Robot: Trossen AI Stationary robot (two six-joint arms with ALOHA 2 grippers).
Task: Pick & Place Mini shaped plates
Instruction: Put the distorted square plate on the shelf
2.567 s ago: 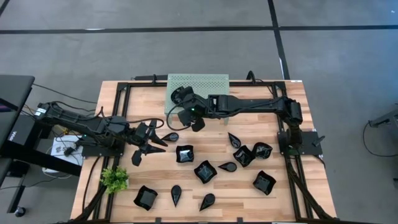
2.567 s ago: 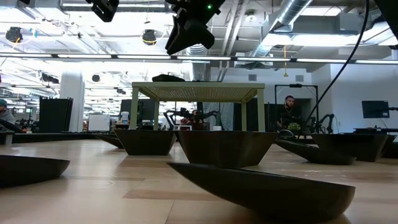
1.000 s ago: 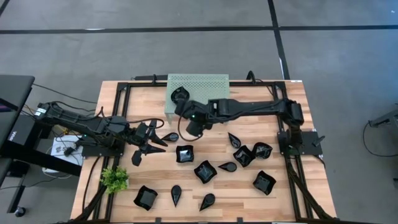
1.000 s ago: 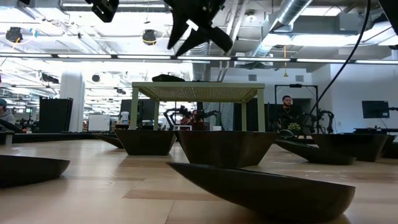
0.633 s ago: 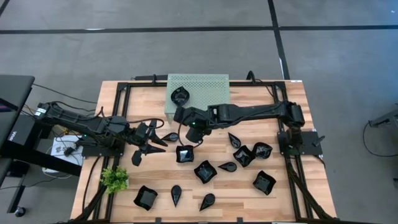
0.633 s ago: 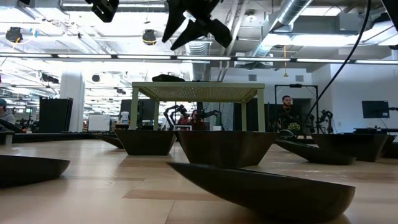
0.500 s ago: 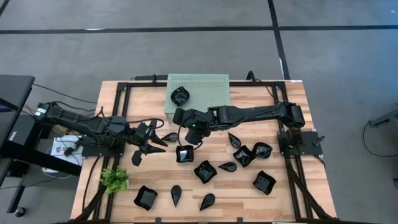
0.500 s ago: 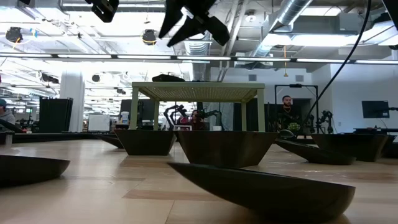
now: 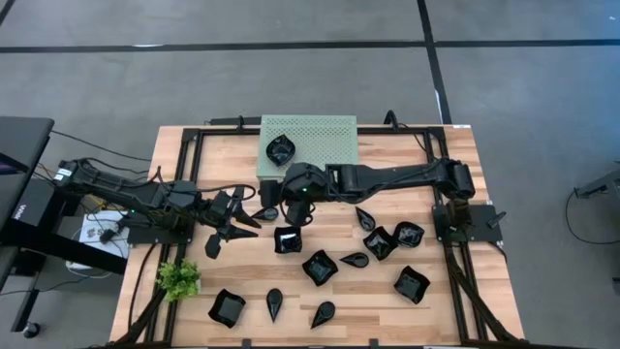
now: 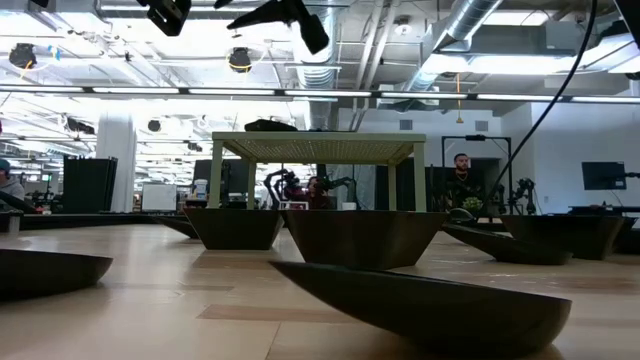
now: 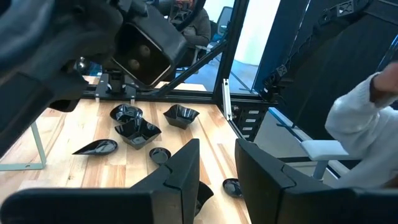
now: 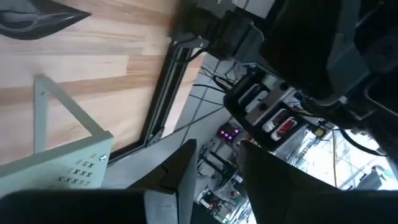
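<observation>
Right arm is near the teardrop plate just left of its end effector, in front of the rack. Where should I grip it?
Take the teardrop plate across its raised rim at the wide rounded end, coming straight down with the right end effector; it lies flat and the tip is too thin to pinch.

No text, label, brand, number or sign can be read in any view; the lit marks on the electronics in the right wrist view are too small to make out
</observation>
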